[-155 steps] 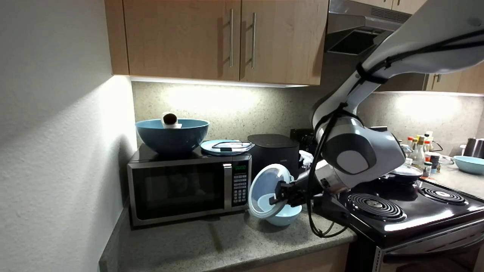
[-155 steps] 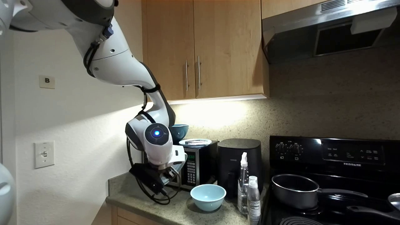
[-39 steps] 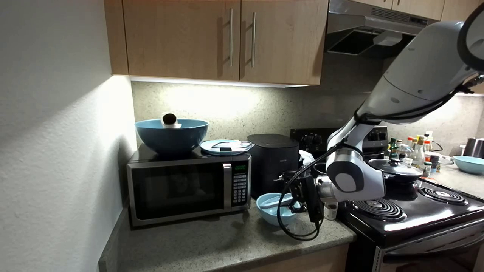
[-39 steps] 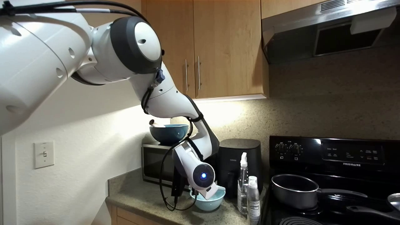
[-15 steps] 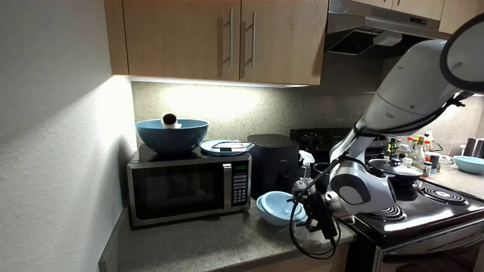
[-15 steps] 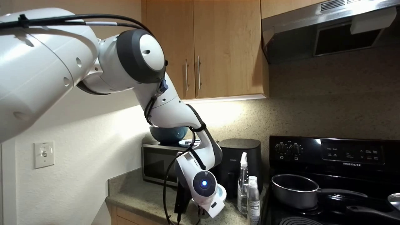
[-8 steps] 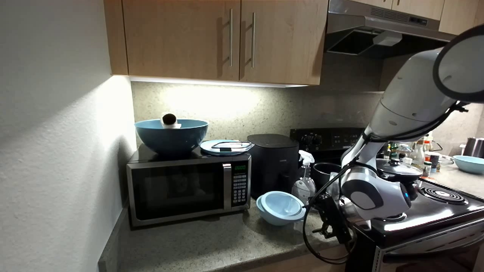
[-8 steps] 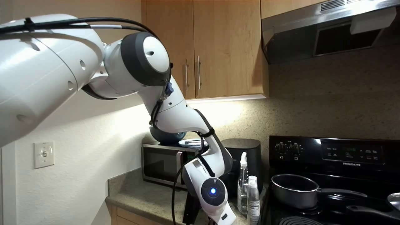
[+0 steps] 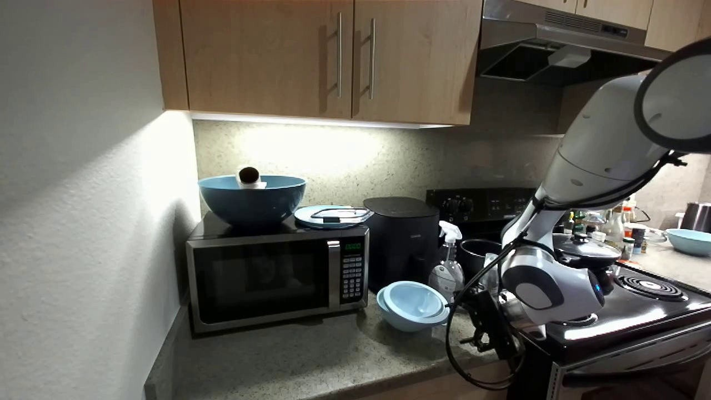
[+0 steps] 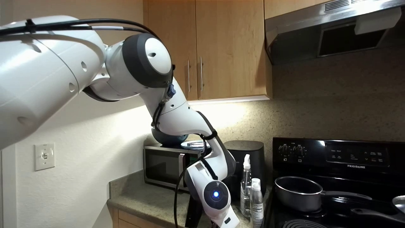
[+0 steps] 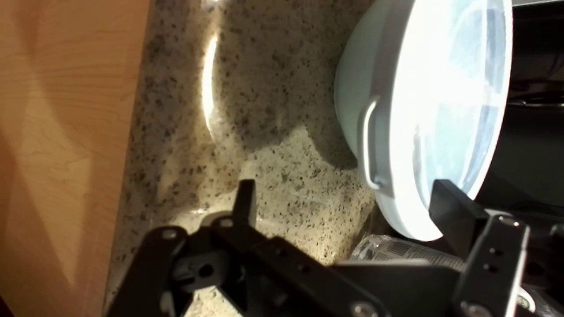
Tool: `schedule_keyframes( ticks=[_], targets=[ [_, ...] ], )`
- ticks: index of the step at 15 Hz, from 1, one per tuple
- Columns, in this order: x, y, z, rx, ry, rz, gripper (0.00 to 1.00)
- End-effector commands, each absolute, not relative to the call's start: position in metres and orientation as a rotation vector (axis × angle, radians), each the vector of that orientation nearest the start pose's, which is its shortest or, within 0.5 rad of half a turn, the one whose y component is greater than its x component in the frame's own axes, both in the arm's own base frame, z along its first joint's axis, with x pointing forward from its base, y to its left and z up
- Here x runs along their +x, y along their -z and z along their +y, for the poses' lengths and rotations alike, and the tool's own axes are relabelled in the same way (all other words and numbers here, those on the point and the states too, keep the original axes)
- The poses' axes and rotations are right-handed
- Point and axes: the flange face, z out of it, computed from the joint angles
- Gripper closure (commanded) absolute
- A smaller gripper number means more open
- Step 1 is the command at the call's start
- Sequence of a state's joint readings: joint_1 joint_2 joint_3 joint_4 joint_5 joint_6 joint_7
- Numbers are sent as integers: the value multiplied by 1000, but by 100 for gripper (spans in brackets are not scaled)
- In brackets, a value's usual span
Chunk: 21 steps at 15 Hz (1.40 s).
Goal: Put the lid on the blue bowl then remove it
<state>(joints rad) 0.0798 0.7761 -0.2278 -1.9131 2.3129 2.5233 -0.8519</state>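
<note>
Since earlier, the lid (image 9: 415, 299) has gone from the fingers (image 11: 454, 215) to the top of the bowl (image 9: 401, 324), and the fingers have backed away to one side. Now the arm (image 10: 205, 186) blocks both lid and bowl in an exterior view, and its end runs off the bottom there. It covers some of the big bowl (image 9: 253, 203) there too. In the wrist view, the lid and bowl are cut off at the top. Light shines so hard on the lid's middle that it is hard to see. A clear bottle (image 11: 403, 248) pokes out from behind the fingers, with tiny, blurry print.

What the bowl holds under the lid is hard to tell. The big bowl sits on the microwave (image 9: 261, 283) with a white thing (image 9: 249, 178) in it that has a dark, round end. Next to it, a blue plate (image 9: 303, 216) holds something flat, hard to make out. The pot (image 10: 299, 199) on the stove (image 9: 616, 319) looks dark inside.

The lid is round and pale blue, with a rim that looks white up close. It sits a bit crooked, so the bowl's edge shows on one side. The bowl stands on the surface (image 9: 300, 361). The fingers are spread wide, near the bowl.
</note>
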Motion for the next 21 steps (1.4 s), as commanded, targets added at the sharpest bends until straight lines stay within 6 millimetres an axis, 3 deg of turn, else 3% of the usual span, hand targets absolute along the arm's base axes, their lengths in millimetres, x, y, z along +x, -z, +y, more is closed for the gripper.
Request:
schedule_keyframes(
  ticks=[1, 21],
  targets=[
    [575, -77, -97, -1789, 577, 1440, 0],
    [578, -76, -94, -1793, 573, 1417, 0]
  ],
)
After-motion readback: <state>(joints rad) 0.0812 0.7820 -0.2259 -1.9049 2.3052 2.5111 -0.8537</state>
